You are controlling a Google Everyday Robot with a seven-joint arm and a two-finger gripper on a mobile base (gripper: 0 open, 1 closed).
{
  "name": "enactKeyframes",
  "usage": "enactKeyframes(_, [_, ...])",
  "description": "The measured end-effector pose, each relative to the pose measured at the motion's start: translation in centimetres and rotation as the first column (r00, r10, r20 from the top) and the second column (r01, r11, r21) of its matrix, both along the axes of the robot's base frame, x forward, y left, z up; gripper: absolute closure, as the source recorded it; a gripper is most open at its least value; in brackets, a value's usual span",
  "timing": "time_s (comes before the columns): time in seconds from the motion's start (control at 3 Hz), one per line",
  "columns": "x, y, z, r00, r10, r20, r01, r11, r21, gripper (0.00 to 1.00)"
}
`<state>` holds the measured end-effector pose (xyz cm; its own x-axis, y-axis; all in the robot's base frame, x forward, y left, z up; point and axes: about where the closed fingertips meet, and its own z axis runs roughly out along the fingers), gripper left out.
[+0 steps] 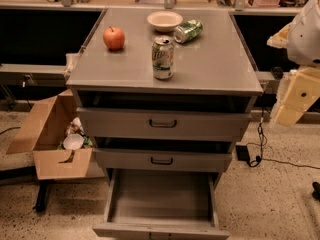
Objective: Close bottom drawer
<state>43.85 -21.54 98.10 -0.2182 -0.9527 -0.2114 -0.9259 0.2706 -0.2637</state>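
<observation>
Gripper [289, 111] of the robot's pale arm hangs at the right edge of the scene, beside the grey cabinet [220, 69] at about the height of its top drawer [162, 123] and well apart from every handle; it is fully open. Nearest the camera, the bottom drawer [160, 194] stands pulled far out over the speckled floor, its wide, shallow grey tray exposed and its slim front panel at the lower edge of the view. Above it, the middle drawer [162, 160] and the top drawer sit slightly ajar, each with a dark bar handle. An open cardboard box [50, 134] holding scraps lies on the floor to the left. On the cabinet top, an upright green soda can [163, 58] stands nearest, a red apple [114, 38] to its left, then a tipped green can [188, 31] beside a pale bowl [165, 20].
</observation>
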Motion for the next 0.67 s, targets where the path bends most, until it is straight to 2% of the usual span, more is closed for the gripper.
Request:
enactKeyframes(0.33, [0.0,0.0,0.0,1.0,0.0,0.0,0.0,1.0,0.0,0.0])
enactKeyframes(0.67, [-0.5,0.1,-2.7,0.9998,0.0,-0.017,0.0,1.0,0.022,0.0])
